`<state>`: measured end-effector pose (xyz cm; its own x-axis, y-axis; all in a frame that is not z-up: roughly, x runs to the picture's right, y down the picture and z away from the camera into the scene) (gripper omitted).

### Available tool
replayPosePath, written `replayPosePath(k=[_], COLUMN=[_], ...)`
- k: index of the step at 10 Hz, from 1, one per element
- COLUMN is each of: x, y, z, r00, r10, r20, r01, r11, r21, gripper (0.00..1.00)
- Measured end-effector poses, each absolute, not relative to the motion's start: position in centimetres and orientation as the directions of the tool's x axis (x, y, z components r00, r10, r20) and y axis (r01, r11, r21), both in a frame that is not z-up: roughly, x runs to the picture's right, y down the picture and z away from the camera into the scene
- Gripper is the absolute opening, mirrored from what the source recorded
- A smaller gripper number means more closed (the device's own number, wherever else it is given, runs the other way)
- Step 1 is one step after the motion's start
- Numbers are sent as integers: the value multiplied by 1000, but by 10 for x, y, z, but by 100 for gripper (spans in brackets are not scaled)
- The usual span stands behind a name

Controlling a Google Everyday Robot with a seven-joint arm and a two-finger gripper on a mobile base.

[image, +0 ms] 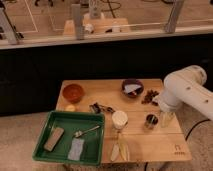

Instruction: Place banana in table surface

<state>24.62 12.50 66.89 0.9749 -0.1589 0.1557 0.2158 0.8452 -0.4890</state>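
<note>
The banana (120,150) is pale cream-yellow, with slim fingers splayed in a narrow V. It lies flat on the light tan table surface (150,145) near the front edge, just below a white cup (119,119). A small dark logo mark (178,148) sits at the table's front right corner. My white arm (186,91) reaches in from the right. My gripper (166,119) hangs at its lower end over the table's right side, beside a small dark can (151,120) and well right of the banana.
A green tray (59,120) at the front left holds a metal spoon (86,132), a tan sponge (54,138) and a grey cloth (76,148). An orange bowl (73,92), a yellow lump (70,107), a dark object (100,107), a dark bowl (132,88) and brown pieces (149,96) stand behind.
</note>
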Motion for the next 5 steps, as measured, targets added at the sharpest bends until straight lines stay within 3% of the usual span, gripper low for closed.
replayPosePath(k=[5], x=[173], y=[174], z=[626], r00=[712], r10=[-491], r20=[502], r01=[656], r11=[721], r21=[-224], gripper=[80])
